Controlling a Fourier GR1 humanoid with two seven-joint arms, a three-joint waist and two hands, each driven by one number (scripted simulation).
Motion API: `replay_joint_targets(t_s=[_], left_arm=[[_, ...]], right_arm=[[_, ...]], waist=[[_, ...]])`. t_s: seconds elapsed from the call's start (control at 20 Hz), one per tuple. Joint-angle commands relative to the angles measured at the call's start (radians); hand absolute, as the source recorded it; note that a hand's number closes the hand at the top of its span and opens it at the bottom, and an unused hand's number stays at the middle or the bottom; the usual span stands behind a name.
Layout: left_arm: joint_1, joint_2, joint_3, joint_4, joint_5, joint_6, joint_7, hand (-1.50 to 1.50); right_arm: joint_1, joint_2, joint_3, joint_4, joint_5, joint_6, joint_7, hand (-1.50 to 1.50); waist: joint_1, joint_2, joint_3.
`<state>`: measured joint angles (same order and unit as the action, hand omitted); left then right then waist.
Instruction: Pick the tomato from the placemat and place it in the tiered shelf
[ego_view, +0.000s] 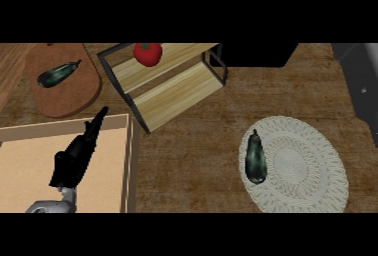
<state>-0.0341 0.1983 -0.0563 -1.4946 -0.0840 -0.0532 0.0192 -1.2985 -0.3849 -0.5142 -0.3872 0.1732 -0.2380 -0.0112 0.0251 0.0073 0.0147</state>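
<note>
A: Quick one, where's the tomato (148, 53)?
B: On the top tier of the tiered shelf (177, 90), toward its left end, resting on the wooden slats. It is not on the placemat (303, 170).
A: What's on the placemat, then?
B: Only a dark eggplant (255, 160), lying lengthwise along the mat's left edge. The task doesn't name it, so I'd call it a distractor.
A: Hands?
B: The left hand (72, 162) is at lower left over the shallow wooden tray (29, 165). Its fingers (94, 125) are straight and close together, holding nothing, and well apart from the tomato. It reads as resting, not reaching. The right hand doesn't show.
A: Why does the tomato sit where it does?
B: My judgement is that the placing looks done. The top tier is open from above, so it's the easy spot to set something down. Nothing touches the tomato, so it's simply lying there.
A: Other clutter?
B: A second eggplant (57, 74) lies on the oval cutting board (70, 97), left of the shelf on the table (192, 165).
A: Any risk?
B: It's a round fruit on slats, so it could roll. I can't tell whether the tier is truly level.
</note>
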Motion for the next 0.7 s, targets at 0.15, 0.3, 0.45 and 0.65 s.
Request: replay_joint_targets(t_s=[0.15,0.3,0.45,0.65], left_arm=[[0.026,-0.011,-0.012,0.104,-0.010,-0.017,0.029,0.00],[0.052,0.039,0.019,0.085,0.033,-0.078,0.017,0.00],[0.000,-0.017,-0.003,0.107,0.011,-0.034,0.023,0.00],[0.006,0.028,0.028,0.095,0.048,-0.084,0.044,0.00]], right_arm=[[0.108,-0.134,-0.010,0.022,-0.018,0.176,-0.107,-1.50],[0.143,-0.164,0.003,0.028,-0.014,0.254,-0.157,-1.50],[0.125,-0.219,-0.001,0.063,-0.017,0.317,-0.163,-1.50],[0.130,-0.248,0.024,0.077,0.008,0.329,-0.151,-1.50]], waist=[[-0.008,0.008,-0.014],[-0.001,0.006,-0.014],[0.008,0.013,-0.014],[0.007,0.008,-0.014]])
